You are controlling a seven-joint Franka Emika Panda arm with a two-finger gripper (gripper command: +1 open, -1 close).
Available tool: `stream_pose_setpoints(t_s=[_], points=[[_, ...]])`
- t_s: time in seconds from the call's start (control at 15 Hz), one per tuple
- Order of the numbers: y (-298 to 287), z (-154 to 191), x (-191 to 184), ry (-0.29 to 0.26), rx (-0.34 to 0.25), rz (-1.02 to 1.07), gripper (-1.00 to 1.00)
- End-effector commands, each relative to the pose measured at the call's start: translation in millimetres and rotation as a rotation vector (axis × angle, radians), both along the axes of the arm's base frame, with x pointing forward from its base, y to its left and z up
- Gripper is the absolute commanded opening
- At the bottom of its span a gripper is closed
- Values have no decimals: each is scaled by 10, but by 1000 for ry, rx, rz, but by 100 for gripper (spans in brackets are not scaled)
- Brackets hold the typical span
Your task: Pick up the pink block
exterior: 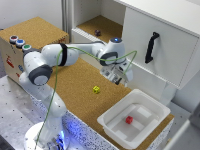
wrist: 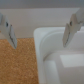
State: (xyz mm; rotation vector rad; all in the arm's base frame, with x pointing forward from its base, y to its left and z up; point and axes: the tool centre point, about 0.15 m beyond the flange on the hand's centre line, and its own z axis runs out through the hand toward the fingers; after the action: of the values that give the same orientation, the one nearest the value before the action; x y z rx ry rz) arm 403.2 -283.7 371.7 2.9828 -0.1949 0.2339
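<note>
The white tray sits nearest the exterior camera, at the front corner of the cork tabletop, its raised rim closing all four sides and only the top open. The pink block lies on the tray floor, apart from every wall. The claw hangs above the cork just beyond the tray's far rim, so the block is below it and nearer the camera, well apart. In the wrist view the fingers stand wide apart with nothing between them, over the tray rim and cork. A yellow cube rests on open cork, beside the claw toward the exterior view's left. A white cabinet rises close behind the claw.
</note>
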Motion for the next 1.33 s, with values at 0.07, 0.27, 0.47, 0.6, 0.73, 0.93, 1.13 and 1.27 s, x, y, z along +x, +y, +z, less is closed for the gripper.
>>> stream_pose_setpoints(t_s=[0.07,0.27,0.47,0.6,0.73,0.93,1.13,1.27], points=[[-665,-176,104,49,165,113,100],[-851,-305,-34,72,161,173,100],[-1091,-485,-215,98,155,203,100],[-1180,-611,-319,116,156,232,100],[-1213,-750,-410,134,162,263,100],[-1201,-1054,-555,178,154,332,100],[-1182,-1230,-567,164,142,330,100],[-1168,-1294,-569,138,118,312,100]])
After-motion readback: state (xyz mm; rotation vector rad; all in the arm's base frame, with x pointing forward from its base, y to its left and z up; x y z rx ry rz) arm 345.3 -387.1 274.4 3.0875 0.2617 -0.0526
